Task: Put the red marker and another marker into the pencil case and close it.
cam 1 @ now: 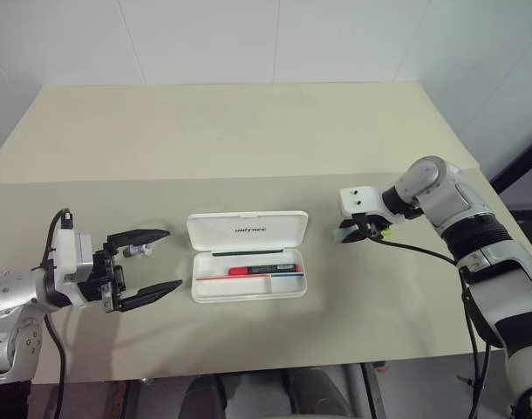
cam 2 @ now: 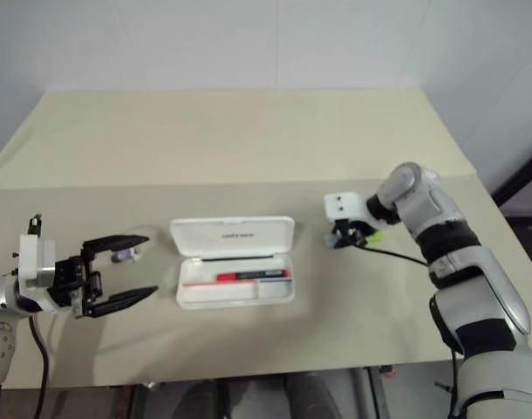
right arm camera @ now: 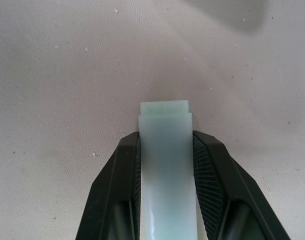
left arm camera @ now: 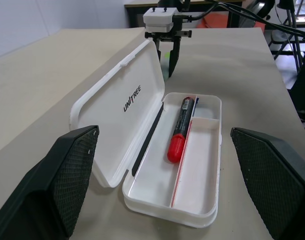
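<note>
The white pencil case (cam 1: 248, 229) lies open mid-table, lid leaning back. The red marker (cam 1: 262, 270) lies inside its tray, also seen as the red marker (left arm camera: 178, 132) in the left wrist view. To the right of the case, my right gripper (cam 1: 364, 231) points down and is shut on the pale green marker (right arm camera: 165, 165), whose bright green cap (cam 1: 386, 232) sticks out to the side. The marker is low over the table; I cannot tell whether it touches. My left gripper (cam 1: 172, 258) stands open left of the case, fingers (left arm camera: 67, 175) spread wide and empty.
A small white and purple object (cam 1: 139, 250) lies on the table by the left gripper's far finger. The beige table (cam 1: 248, 140) has free room behind the case. The table's right edge (cam 1: 475, 166) runs close beside the right arm.
</note>
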{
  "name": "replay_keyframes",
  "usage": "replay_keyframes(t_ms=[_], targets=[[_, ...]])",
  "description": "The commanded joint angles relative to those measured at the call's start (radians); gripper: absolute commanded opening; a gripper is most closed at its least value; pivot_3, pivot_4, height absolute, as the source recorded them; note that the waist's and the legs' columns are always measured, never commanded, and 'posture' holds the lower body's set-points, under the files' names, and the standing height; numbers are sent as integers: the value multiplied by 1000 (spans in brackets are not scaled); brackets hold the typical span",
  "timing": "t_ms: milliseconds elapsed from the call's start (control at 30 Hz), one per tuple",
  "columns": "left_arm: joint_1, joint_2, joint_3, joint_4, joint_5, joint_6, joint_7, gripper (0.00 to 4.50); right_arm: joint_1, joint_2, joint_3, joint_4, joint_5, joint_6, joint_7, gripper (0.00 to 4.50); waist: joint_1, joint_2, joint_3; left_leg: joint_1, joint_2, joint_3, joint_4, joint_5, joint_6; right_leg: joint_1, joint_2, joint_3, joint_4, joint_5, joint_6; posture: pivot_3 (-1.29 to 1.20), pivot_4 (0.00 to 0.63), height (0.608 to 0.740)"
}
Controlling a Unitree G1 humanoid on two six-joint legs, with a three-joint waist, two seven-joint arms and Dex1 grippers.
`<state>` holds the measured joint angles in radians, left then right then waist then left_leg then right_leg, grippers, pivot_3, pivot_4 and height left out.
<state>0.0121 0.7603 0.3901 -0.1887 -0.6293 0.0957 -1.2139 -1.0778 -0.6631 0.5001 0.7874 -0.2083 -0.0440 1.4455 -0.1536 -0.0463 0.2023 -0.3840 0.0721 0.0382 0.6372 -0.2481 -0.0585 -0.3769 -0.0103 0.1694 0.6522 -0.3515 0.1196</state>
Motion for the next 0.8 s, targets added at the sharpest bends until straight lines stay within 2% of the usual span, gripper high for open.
replay_keyframes(t_ms=[33, 267, 367, 500, 800], targets=[[3, -2, 26, -36, -23, -11, 7, 4500, -40, 10, -29, 62, -51, -11, -111, 1096, -7, 0, 0, 0, 0, 0, 0, 0, 0, 0, 0, 0, 0, 0, 0, 0, 150, 740], [-18, 1, 18, -14, -24, -11, -2, 4500, -97, 25, -96, 61, -53, 19, -255, 1096, -18, 0, 0, -1, -2, 0, -1, 2, 2, -1, -2, 2, -1, 1, -1, 0, 150, 740], [-32, 4, 13, 0, -22, -10, -9, 4500, -98, 20, -128, 4, -43, 50, -287, 1096, -17, 1, 0, -2, -2, 0, -6, 1, 2, -5, -1, 1, -1, 5, 9, 0, 150, 740], [-60, 5, 3, 30, -18, -10, -24, 4500, -93, 17, -192, -114, -23, 123, -343, 1096, -15, 1, 1, -11, -1, 0, -9, 0, 0, -17, 0, 0, 3, 3, 9, 0, 150, 740], [-120, 3, -19, 99, -13, -21, -78, 4500, -67, 30, -339, -539, 114, 409, -352, 1096, -12, 2, 1, -17, 1, -1, -8, -1, -2, -22, 1, -3, 4, 0, 8, 0, 150, 740]])
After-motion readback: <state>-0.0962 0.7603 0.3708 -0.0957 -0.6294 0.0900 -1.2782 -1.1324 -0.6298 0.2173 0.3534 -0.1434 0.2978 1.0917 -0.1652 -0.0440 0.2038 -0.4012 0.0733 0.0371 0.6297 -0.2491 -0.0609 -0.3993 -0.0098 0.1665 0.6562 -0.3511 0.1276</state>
